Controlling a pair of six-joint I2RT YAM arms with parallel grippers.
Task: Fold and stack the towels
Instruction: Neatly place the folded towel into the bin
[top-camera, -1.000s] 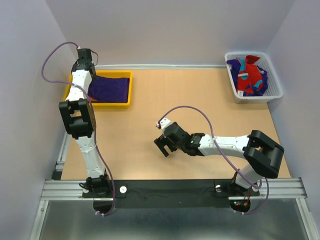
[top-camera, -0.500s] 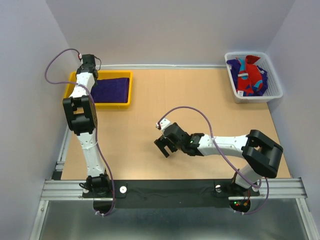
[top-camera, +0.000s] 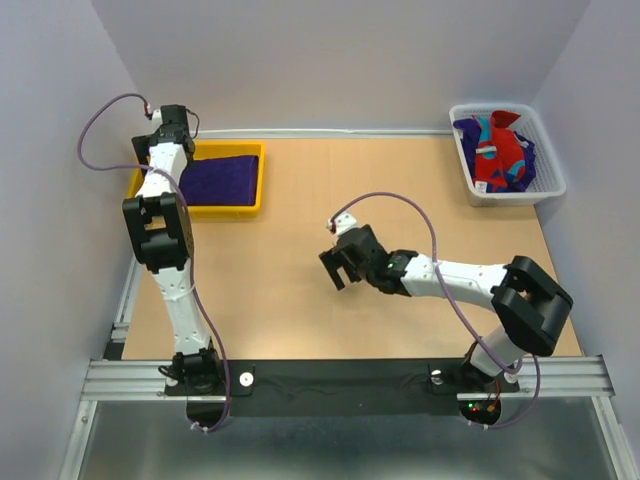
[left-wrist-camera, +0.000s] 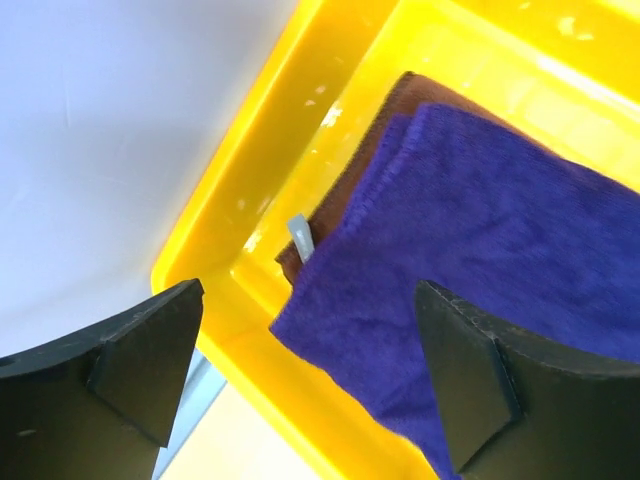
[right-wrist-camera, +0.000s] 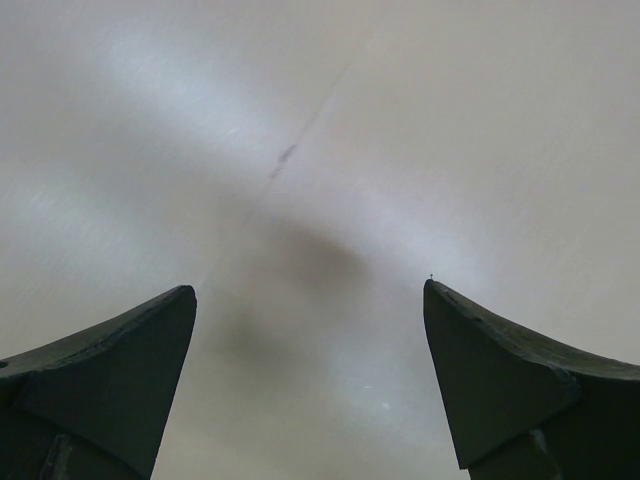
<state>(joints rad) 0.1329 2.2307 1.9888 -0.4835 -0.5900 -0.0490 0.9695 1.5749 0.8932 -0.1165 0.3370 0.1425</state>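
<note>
As it lies folded, the fuzzy purple towel (left-wrist-camera: 500, 240) overlaps a brown towel (left-wrist-camera: 415, 92).

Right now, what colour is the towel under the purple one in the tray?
Dark brown. The brown towel shows best in left wrist view.

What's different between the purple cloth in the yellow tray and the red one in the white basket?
The purple towel lies folded flat in the yellow tray; the red towel sits bunched up in the white basket. The purple towel is plain; the red towel has teal patches. Both are soft cloths sitting in containers.
</note>
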